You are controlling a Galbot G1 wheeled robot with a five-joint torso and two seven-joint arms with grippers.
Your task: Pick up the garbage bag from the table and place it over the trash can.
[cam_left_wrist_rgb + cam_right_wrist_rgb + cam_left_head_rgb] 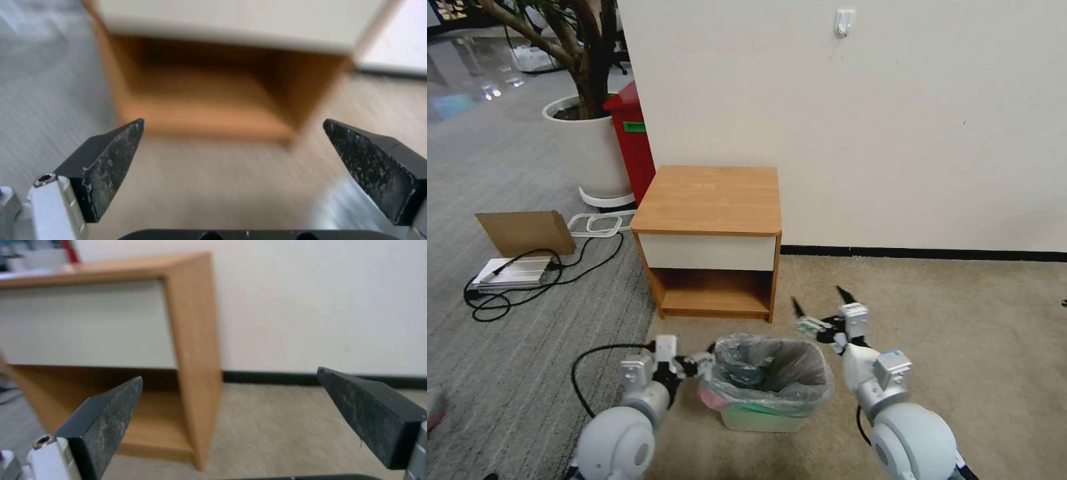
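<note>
Nearest us, our two arms reach forward on either side of the trash can (774, 417), which stands on the beige carpet (960, 333) just in front of the desk (710, 200). The garbage bag (770, 370) already lines the can, its grey plastic folded over the rim, with a pinkish-red edge hanging down on the left corner. Our left pincer (702, 363) sits right at the can's left rim; in the left wrist view its fingers (106, 163) are spread wide with nothing between them, and a bit of the shiny bag shows beside one of them. Our right pincer (820, 308) hovers just past the can's right far corner, raised above the carpet, its fingers (102, 421) likewise wide apart and gripping nothing. Beyond them the desk stands against the white wall (894, 100). Farther left we see a tall red bin (634, 143) and a big white plant pot (587, 150).
</note>
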